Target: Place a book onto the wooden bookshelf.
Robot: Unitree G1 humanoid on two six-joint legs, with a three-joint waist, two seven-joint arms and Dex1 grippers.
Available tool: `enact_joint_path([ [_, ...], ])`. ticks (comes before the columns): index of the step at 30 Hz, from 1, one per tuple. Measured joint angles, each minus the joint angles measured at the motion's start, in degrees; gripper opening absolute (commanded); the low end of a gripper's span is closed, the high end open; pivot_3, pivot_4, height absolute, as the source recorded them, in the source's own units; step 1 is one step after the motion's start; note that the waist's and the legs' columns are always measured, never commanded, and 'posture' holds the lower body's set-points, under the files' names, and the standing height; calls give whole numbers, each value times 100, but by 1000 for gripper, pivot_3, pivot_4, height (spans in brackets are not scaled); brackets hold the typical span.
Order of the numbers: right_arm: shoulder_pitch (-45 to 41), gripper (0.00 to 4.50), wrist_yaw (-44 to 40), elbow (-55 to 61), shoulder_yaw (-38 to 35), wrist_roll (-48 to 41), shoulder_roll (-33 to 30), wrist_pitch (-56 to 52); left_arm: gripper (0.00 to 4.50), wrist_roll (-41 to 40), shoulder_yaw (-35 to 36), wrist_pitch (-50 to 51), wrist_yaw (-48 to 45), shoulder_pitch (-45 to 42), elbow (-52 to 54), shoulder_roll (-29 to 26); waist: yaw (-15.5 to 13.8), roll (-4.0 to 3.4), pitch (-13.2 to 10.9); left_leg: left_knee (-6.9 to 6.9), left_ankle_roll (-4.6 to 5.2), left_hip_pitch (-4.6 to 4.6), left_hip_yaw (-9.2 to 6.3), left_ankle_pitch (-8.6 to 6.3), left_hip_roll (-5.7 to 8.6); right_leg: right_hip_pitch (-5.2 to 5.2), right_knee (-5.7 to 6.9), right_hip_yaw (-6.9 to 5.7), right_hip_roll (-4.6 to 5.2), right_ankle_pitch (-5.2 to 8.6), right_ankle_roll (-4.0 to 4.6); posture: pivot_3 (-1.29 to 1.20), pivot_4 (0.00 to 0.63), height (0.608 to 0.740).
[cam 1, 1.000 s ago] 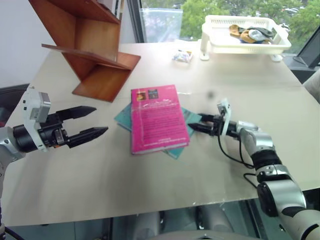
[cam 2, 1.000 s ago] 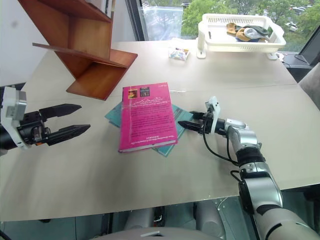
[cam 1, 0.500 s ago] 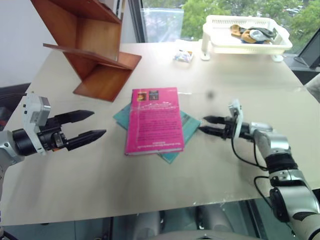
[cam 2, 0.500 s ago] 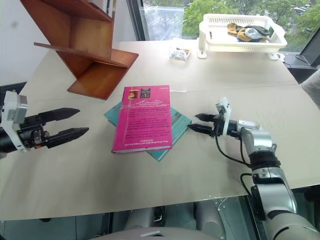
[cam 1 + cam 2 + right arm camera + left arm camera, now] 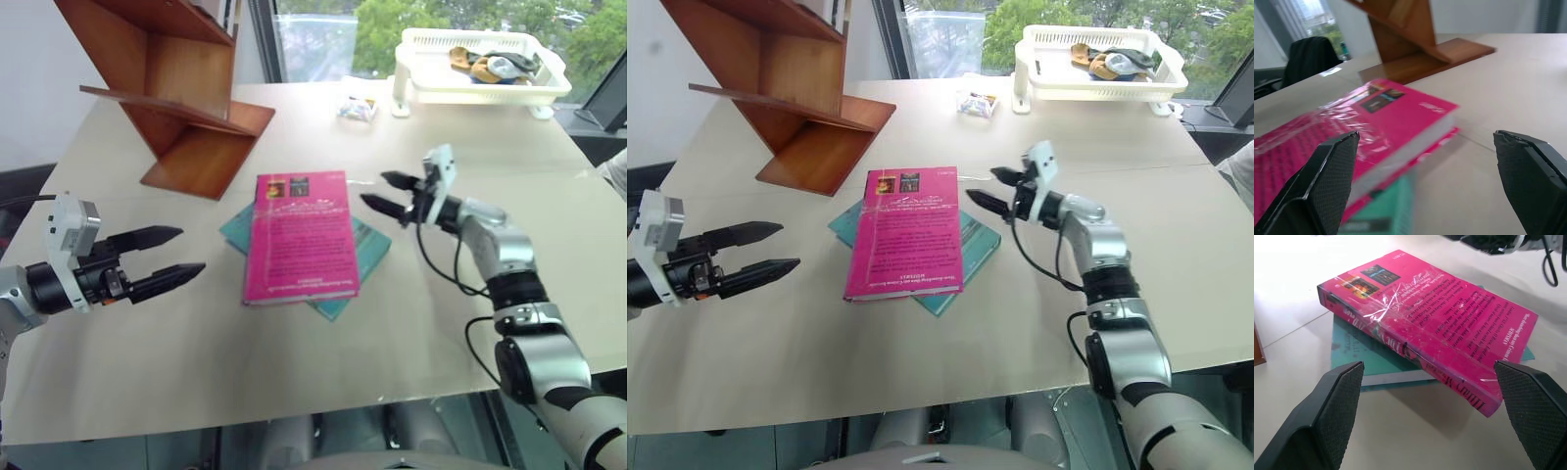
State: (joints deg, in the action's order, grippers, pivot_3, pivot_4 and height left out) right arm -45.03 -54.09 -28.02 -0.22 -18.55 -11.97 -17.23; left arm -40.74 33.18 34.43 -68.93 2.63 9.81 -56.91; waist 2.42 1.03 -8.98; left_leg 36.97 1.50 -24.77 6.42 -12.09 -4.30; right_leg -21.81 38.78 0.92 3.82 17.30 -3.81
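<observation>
The magenta-pink book lies flat mid-table on top of a teal book. The wooden bookshelf stands at the far left corner, apart from both. My right gripper hovers open and empty just above the table, off the pink book's far right corner, pointing left. From the right wrist view the book and bookshelf lie ahead, between the fingers. My left gripper is open and empty, held left of the book and aimed at its spine.
A white plastic tray holding small items stands at the far right of the table. A small packet lies near it. A black chair stands beyond the table's left side.
My right gripper left the book's right edge, drew back, then rose and moved toward its far right corner. The pink book turned a little to the left early on. The left gripper moved only slightly.
</observation>
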Motion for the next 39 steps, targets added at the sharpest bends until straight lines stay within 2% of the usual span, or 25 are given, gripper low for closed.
enact_joint_path([
  [8,420,4500,-213,728,814,23,172,-803,4470,1,37,26,52,124,51,2,7,0,0,-4,0,1,-5,0,0,-3,2,-1,3,0,1,0,150,740],
  [22,686,4500,-658,1779,1404,-70,100,-1284,4470,-5,79,83,243,241,211,21,0,2,1,-10,19,1,-24,-12,1,-7,1,-2,3,1,3,0,150,740],
  [32,739,4500,-611,1838,1490,-87,71,-1212,4470,-197,50,220,339,34,209,64,-4,4,1,-10,18,0,-24,-11,2,-8,1,-1,4,1,3,0,150,740],
  [36,809,4500,-902,2190,1120,-445,-502,-1271,4470,-378,63,519,420,124,139,128,-25,5,-2,-10,20,-1,-23,-12,7,-8,-1,-2,15,1,3,0,150,740],
  [39,1085,4500,-1193,2786,539,-814,-1335,-1373,4470,-665,117,1111,393,448,-20,127,-34,12,-4,-14,24,-1,-26,-14,6,-5,-11,-6,17,2,3,0,150,740],
])
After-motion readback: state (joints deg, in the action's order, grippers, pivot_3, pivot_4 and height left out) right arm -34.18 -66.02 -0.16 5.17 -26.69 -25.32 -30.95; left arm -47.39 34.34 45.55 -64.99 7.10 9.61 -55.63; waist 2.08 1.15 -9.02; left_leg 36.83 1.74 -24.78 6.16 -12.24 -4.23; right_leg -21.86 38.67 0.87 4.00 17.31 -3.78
